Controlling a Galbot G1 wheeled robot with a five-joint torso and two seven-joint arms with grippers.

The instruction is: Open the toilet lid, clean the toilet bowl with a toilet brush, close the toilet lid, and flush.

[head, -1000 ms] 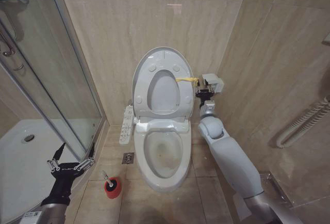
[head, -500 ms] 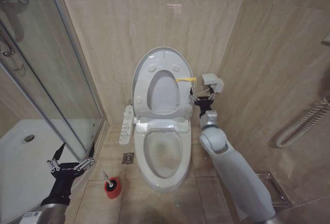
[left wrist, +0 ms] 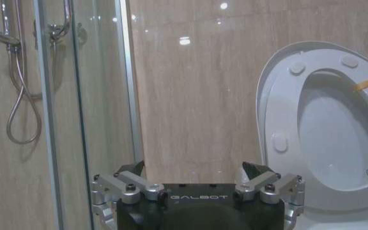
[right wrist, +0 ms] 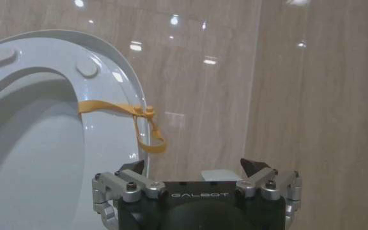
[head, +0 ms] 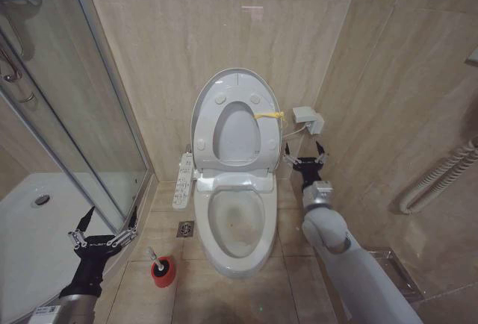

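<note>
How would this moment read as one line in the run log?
toilet lid: upright, open | toilet brush: in red holder | right gripper: open, beside lid, apart | left gripper: open, low near shower glass

**Even, warm light with glare on glossy surfaces**

Lighting is soft and bright, from overhead. Small round highlights dot the wall tiles [right wrist: 190, 72] in both wrist views. The lid [head: 233, 89] shines pale. Shadows are faint. The head view bends slightly at its edges; focus is sharp.

one toilet bowl [head: 234, 227], one toilet brush [head: 153, 255], two grippers
</note>
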